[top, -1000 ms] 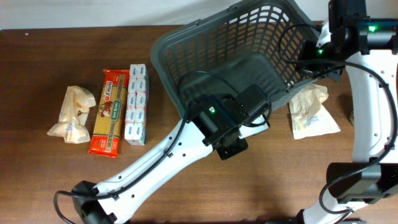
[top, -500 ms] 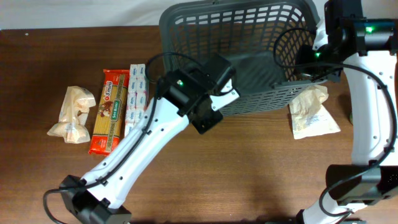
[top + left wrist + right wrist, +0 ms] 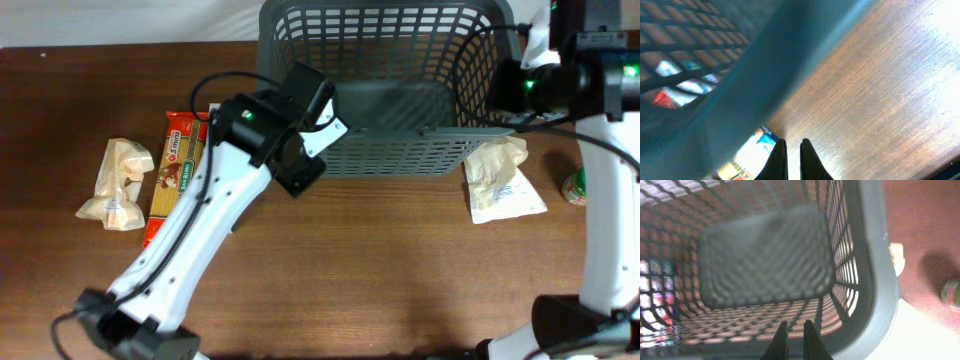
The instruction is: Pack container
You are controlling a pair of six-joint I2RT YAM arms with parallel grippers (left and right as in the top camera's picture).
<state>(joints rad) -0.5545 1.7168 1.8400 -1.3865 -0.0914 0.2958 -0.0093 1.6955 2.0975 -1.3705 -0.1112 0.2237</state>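
The container, a large dark grey lattice basket (image 3: 400, 150), stands upright at the back middle of the table and holds nothing. It fills the right wrist view (image 3: 875, 280) and blurs across the left wrist view (image 3: 715, 75). My left gripper (image 3: 312, 95) is outside the basket's left wall. Its fingers (image 3: 792, 152) are shut and empty over bare wood, next to a white and blue box (image 3: 752, 150). My right gripper (image 3: 505, 90) is at the basket's right wall. Its fingers (image 3: 792, 332) are shut, pointing down above the basket's right rim.
A red pasta pack (image 3: 175, 180) and a pale bag (image 3: 118, 185) lie at the left. The row of white and blue boxes (image 3: 213, 108) is mostly under my left arm. Another pale bag (image 3: 503, 180) lies right of the basket, with a green item (image 3: 575, 187) at the table's right edge.
The basket has swung round from a skewed tilt and moved toward the back, now square to the table. My left arm has moved left and back with it.
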